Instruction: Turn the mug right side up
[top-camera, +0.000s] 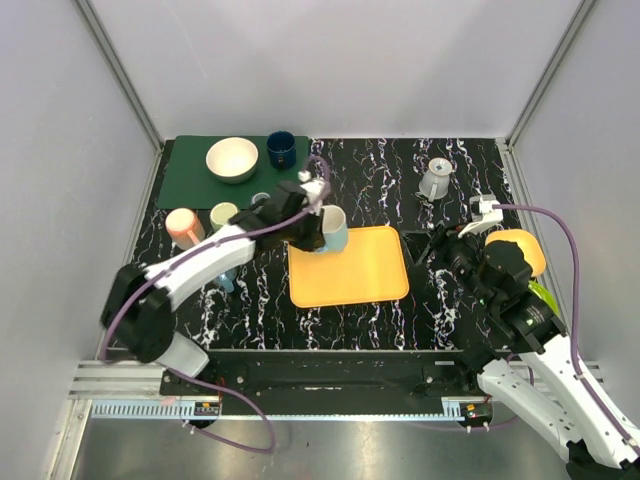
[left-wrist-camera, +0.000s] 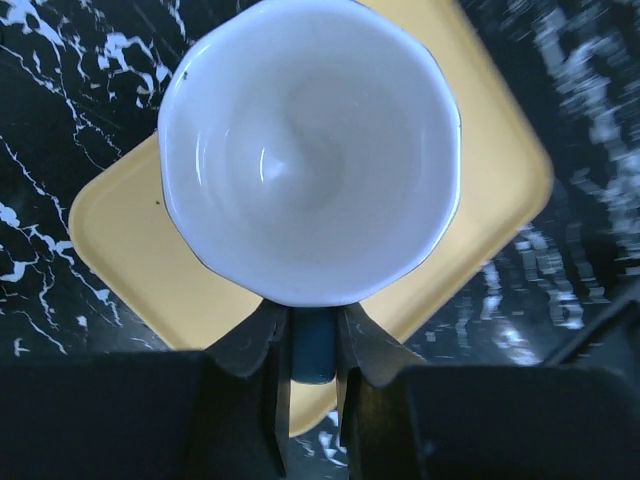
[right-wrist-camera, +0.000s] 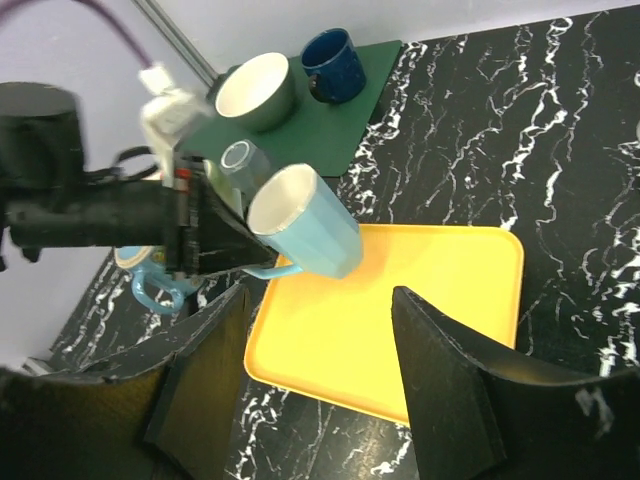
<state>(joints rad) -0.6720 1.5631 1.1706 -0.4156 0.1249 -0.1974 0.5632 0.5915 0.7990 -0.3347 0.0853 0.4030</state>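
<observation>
Mid-reorientation: left end effector (left-wrist-camera: 312, 335) clamped on handle of mug (left-wrist-camera: 310, 150), held tilted, mouth upward, over yellow tray (top-camera: 368, 272); right end effector (right-wrist-camera: 320, 370) apart, idle; next, probably: bring mug to right end effector, right grips, left releases.

Black table (top-camera: 380, 190) veined in white, filling the middle of the top view. Carries a green mat (top-camera: 190, 170) at upper left, a yellow tray (top-camera: 355, 270) at centre, and a pink cup (top-camera: 184, 225) just beside a pale green cup (top-camera: 223, 214) at left. Also bears a small grey pitcher (top-camera: 435, 182) at upper right and an orange plate (top-camera: 528, 245) at the right edge.
</observation>
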